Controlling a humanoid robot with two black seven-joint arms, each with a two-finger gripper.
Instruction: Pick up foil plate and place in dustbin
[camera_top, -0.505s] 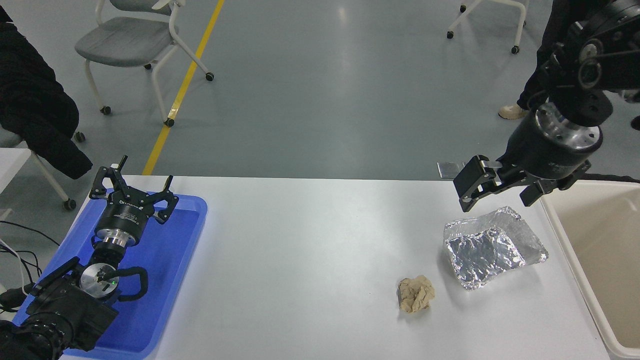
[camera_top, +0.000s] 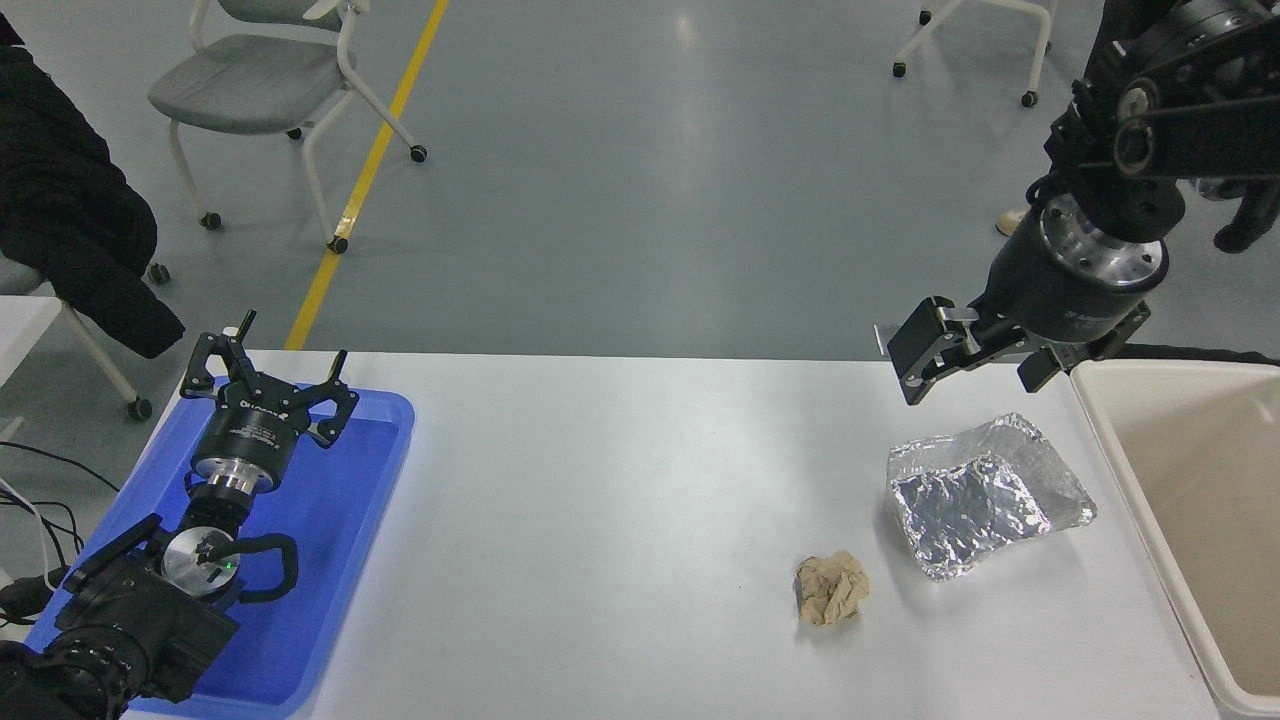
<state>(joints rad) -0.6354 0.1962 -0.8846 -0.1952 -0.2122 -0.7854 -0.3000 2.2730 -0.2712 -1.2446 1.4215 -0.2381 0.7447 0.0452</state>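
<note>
Lying flat on the white table (camera_top: 620, 500), the foil plate (camera_top: 985, 495) sits with its crinkled rim up and its shiny inside showing, just beside the near-left wall of the cream dustbin (camera_top: 1150, 500), which stands at the table's right end with its smooth inside bare. Above and beyond the foil plate, near the table's far edge, the right gripper (camera_top: 975, 370) hangs in the air with its jaws spread apart and holding nothing; it does not touch the plate, and nothing lies between the two. A crumpled brown paper ball (camera_top: 832, 588) rests on the table near the plate's near-left corner, apart from it. Well away from the plate, at the table's left end, a shallow blue tray (camera_top: 370, 500) lies beneath the parked left gripper (camera_top: 268, 385), whose fingers also stand open. Beyond the table, on the grey floor, are a wheeled chair (camera_top: 270, 90) and a yellow line (camera_top: 370, 170), and a dark coat (camera_top: 70, 210) hangs at the far left.
</note>
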